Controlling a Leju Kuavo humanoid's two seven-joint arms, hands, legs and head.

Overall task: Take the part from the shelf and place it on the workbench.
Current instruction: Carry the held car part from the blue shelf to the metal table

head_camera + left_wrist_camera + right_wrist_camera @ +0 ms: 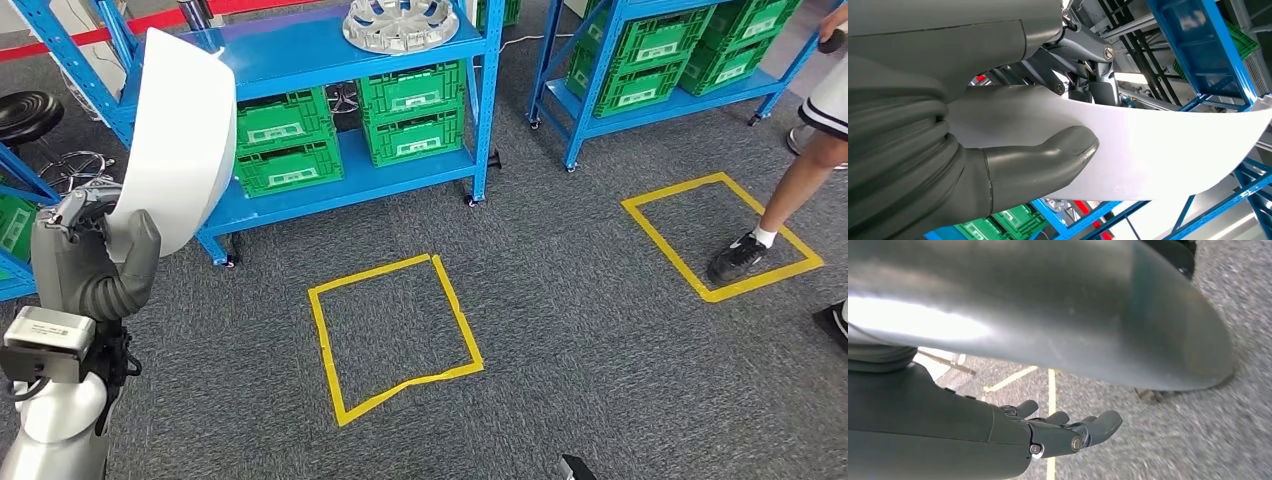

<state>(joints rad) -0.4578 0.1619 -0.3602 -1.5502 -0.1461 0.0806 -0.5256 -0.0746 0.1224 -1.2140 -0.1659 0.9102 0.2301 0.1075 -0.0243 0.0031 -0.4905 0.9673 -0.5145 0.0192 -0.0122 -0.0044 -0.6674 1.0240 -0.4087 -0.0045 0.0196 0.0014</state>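
Observation:
The part is a large white curved panel, held upright at the left of the head view in front of the blue shelf. My left hand grips its lower edge. The left wrist view shows the thick grey thumb pressed on the panel's white face, with the darker fingers behind it. My right hand hangs over the grey carpet, its fingers loosely stretched out and holding nothing.
The shelf carries green crates and a silver wheel hub. A second blue shelf stands at the back right. Two yellow tape squares mark the carpet. A person's leg and shoe stand in the right one. A black stool is far left.

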